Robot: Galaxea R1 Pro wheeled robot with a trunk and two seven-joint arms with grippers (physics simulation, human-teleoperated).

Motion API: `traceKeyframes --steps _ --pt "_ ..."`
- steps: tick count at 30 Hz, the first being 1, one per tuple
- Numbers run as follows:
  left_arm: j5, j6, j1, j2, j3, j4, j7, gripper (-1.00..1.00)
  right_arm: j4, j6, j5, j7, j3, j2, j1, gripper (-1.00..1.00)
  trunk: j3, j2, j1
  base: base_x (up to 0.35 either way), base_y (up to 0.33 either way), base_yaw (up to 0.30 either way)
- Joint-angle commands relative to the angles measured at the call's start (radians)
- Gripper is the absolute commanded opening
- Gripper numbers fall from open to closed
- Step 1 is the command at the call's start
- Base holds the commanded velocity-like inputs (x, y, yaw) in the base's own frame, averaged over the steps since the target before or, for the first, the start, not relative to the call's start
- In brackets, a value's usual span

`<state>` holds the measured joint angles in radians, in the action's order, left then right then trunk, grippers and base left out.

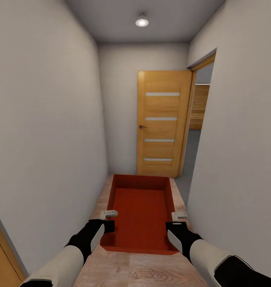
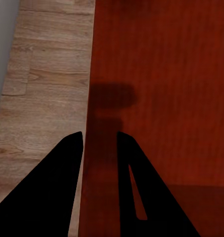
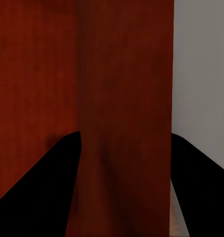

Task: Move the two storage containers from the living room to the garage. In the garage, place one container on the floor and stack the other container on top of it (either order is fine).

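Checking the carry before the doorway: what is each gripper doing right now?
Left gripper: shut on the orange-red open-topped storage container's left wall.
Right gripper: shut on its right wall.

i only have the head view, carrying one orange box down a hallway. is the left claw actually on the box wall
Observer: Yes. In the left wrist view the left claw straddles the storage container's side wall, one finger outside over the wood floor, one inside.
Operator: and the right one
Observer: In the right wrist view the right claw straddles the opposite wall, which stands between its two fingers.
Operator: fully clamped?
Observer: On the left the fingers lie close against the wall. On the right a gap shows beside each finger, so I cannot tell.
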<state>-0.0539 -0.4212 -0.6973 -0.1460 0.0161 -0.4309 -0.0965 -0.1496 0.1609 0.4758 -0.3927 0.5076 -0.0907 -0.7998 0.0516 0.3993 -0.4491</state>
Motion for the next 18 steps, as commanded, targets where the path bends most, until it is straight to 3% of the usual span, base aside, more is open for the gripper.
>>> traceKeyframes --steps 1,18 --pt "-0.009 -0.005 0.001 0.000 -0.008 0.003 -0.009 -1.00 -0.021 0.009 -0.027 -0.008 -0.015 0.000 -0.001 -1.00 0.000 0.001 -0.001 0.324 0.000 0.000" --pt "-0.009 -0.005 0.001 -0.001 -0.008 0.003 -0.009 -1.00 -0.021 0.009 -0.028 -0.008 -0.015 0.000 -0.001 -1.00 0.000 0.001 -0.001 0.323 0.000 0.000"
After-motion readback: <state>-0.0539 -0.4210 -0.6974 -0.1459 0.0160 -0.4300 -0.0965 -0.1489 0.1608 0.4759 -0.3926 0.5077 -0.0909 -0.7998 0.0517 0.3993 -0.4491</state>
